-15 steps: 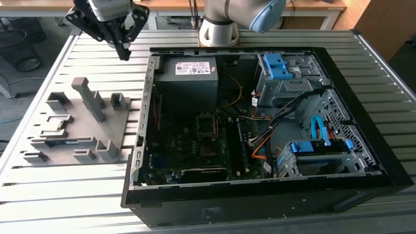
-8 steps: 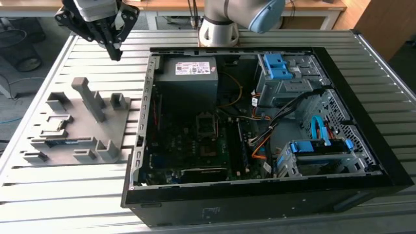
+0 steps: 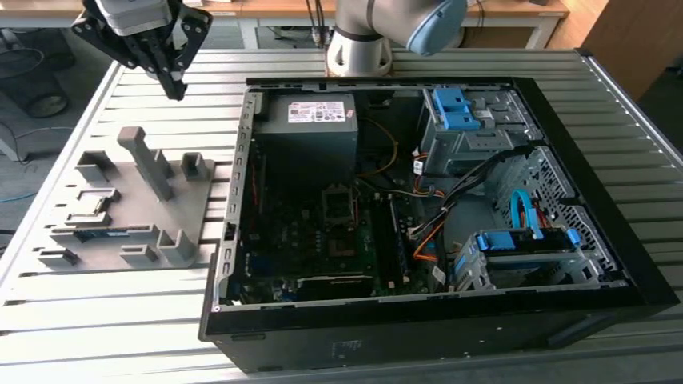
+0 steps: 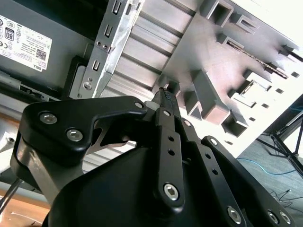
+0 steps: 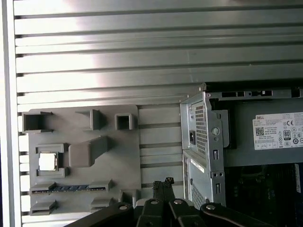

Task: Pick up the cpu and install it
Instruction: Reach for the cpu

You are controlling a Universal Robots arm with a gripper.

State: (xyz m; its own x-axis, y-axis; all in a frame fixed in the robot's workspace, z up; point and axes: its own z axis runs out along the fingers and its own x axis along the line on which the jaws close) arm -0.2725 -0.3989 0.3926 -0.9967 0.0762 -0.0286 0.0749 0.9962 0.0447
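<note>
The cpu (image 5: 47,161) is a small silvery square lying flat in a recess of the grey fixture plate (image 5: 113,156). That plate (image 3: 181,212) lies on the slatted table at the exterior view's left, beside the open computer case (image 3: 427,336). My gripper (image 3: 172,86) hangs high above the table between the plate and the case, well apart from the cpu. Its fingertips (image 4: 164,92) are pressed together with nothing between them, and both wrist views show this. Inside the case, the dark square socket (image 3: 337,200) sits in the middle of the motherboard.
A long blue memory stick (image 5: 71,188) rests in a slot of the plate near the cpu. Tall grey posts (image 3: 144,160) rise from the plate. The grey power-supply box (image 3: 309,120) fills the case's far corner, with blue drive bays (image 3: 459,108) and cables at the exterior view's right.
</note>
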